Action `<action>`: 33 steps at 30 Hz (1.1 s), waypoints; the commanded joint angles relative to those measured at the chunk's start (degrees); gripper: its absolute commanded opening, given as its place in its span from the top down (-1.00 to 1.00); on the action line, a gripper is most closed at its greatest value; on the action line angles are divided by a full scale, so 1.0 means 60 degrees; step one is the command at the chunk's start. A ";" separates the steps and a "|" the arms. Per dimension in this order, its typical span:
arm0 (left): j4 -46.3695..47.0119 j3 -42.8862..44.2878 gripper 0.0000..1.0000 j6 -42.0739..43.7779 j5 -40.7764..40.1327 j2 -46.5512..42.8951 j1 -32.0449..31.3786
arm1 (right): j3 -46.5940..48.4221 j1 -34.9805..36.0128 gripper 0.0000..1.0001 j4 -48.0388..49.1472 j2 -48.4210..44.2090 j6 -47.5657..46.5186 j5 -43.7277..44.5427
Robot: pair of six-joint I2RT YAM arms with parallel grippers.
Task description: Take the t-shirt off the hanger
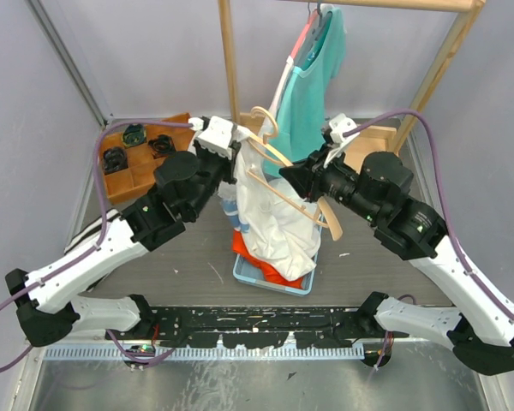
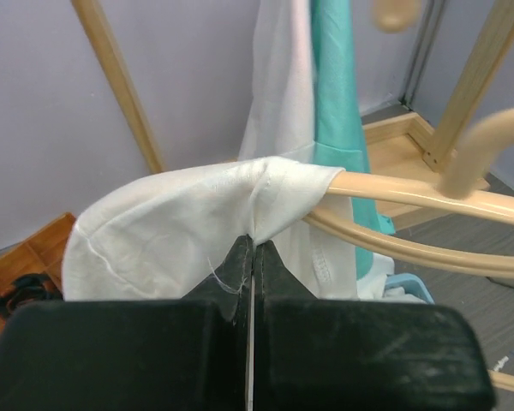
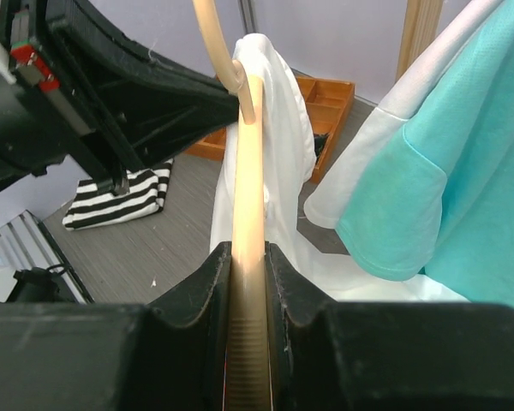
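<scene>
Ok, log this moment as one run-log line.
phase: shirt removal | left gripper: shut on white t-shirt | right gripper: shut on hanger | t-shirt: shoulder draped over hanger end

All 3 views are lit brightly and evenly by diffuse light; only soft shadows are laid on the table [image 1: 188, 257]. In the left wrist view the black fingers [image 2: 227, 287] are blurred near the lens, the hanger [image 2: 411, 190] is softened toward its hook, and the white t-shirt [image 2: 171, 231] is kept sharp.
</scene>
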 commanded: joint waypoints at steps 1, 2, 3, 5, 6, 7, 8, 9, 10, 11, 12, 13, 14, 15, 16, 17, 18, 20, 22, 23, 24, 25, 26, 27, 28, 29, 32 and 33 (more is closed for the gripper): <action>-0.0116 0.0727 1.00 0.0286 -0.0565 -0.0116 0.0494 | 0.0279 0.0028 0.99 0.0689 -0.0680 0.0001 0.0197; -0.0148 0.0782 1.00 0.0276 -0.0531 -0.0147 0.0641 | 0.0279 0.0031 0.99 0.0616 -0.0755 -0.0038 0.0233; -0.0161 0.0827 1.00 0.0280 -0.0483 -0.0154 0.0786 | 0.0279 0.0031 0.99 0.0545 -0.0837 -0.0063 0.0281; -0.0163 0.0933 1.00 0.0272 -0.0361 -0.0139 0.1068 | 0.0281 0.0028 0.99 0.0377 -0.1000 -0.0137 0.0291; -0.0213 0.1005 1.00 0.0265 -0.0314 -0.0097 0.1218 | 0.0293 0.0029 0.99 0.0286 -0.1086 -0.0180 0.0301; -0.0272 0.1088 1.00 0.0260 -0.0256 -0.0044 0.1399 | 0.0309 0.0029 0.99 0.0204 -0.1159 -0.0195 0.0323; -0.0343 0.1177 1.00 0.0238 -0.0224 0.0027 0.1533 | 0.0303 0.0031 0.99 0.0127 -0.1245 -0.0217 0.0345; -0.0396 0.1272 1.00 0.0240 -0.0205 0.0103 0.1643 | 0.0295 0.0029 0.99 0.0056 -0.1345 -0.0234 0.0356; -0.0421 0.1361 1.00 0.0233 -0.0173 0.0173 0.1737 | 0.0294 0.0035 0.99 -0.0010 -0.1422 -0.0236 0.0381; -0.0426 0.1409 1.00 0.0216 -0.0136 0.0226 0.1833 | 0.0287 0.0035 0.99 -0.0079 -0.1530 -0.0238 0.0422; -0.0440 0.1444 1.00 0.0180 -0.0093 0.0264 0.1904 | 0.0280 0.0028 0.99 -0.0104 -0.1632 -0.0239 0.0475; -0.0454 0.1492 1.00 0.0151 -0.0049 0.0294 0.1944 | 0.0280 0.0027 0.99 -0.0167 -0.1731 -0.0248 0.0535; -0.0476 0.1542 1.00 0.0129 -0.0038 0.0327 0.1970 | 0.0292 0.0031 0.99 -0.0222 -0.1836 -0.0259 0.0642; -0.0492 0.1580 1.00 0.0126 -0.0015 0.0342 0.1994 | 0.0316 0.0027 0.99 -0.0265 -0.1932 -0.0283 0.0722; -0.0517 0.1615 1.00 0.0115 -0.0007 0.0330 0.1995 | 0.0346 0.0036 0.99 -0.0307 -0.2026 -0.0303 0.0824; -0.0546 0.1623 1.00 0.0089 0.0032 0.0312 0.1993 | 0.0376 0.0030 0.99 -0.0332 -0.2153 -0.0322 0.0926; -0.0578 0.1641 1.00 0.0064 0.0082 0.0276 0.1993 | 0.0405 0.0028 0.99 -0.0352 -0.2241 -0.0337 0.1034; -0.0660 0.1637 1.00 0.0004 0.0170 0.0171 0.1997 | 0.0425 0.0028 0.98 -0.0320 -0.2446 -0.0374 0.1280; -0.0805 0.1655 1.00 -0.0076 0.0305 0.0008 0.1996 | 0.0410 0.0027 0.98 -0.0201 -0.2647 -0.0394 0.1512; -0.0883 0.1680 1.00 -0.0156 0.0414 -0.0106 0.1997 | 0.0381 0.0029 0.99 -0.0121 -0.2744 -0.0405 0.1639; -0.0931 0.1669 1.00 -0.0201 0.0558 -0.0241 0.1992 | 0.0363 0.0027 0.99 -0.0041 -0.2840 -0.0406 0.1770; -0.0971 0.1647 1.00 -0.0303 0.0759 -0.0426 0.1989 | 0.0343 0.0027 0.99 0.0047 -0.2909 -0.0399 0.1889; -0.0960 0.1631 1.00 -0.0429 0.1017 -0.0596 0.1993 | 0.0317 0.0040 0.99 0.0128 -0.2974 -0.0407 0.2070; -0.0953 0.1618 1.00 -0.0524 0.1291 -0.0882 0.1999 | 0.0299 0.0032 0.99 0.0187 -0.3021 -0.0396 0.2392; -0.0941 0.1624 1.00 -0.0651 0.1588 -0.1094 0.1996 | 0.0298 0.0030 0.99 0.0224 -0.3050 -0.0397 0.2713; -0.0920 0.1648 1.00 -0.0803 0.1899 -0.1284 0.1986 | 0.0309 0.0033 0.99 0.0247 -0.3049 -0.0396 0.2959; -0.0914 0.1833 1.00 -0.1281 0.2941 -0.1737 0.1997 | 0.0401 0.0033 0.99 0.0205 -0.2911 -0.0391 0.3461; -0.0944 0.1955 1.00 -0.1451 0.3291 -0.1840 0.1986 | 0.0441 0.0028 0.99 0.0186 -0.2850 -0.0397 0.3635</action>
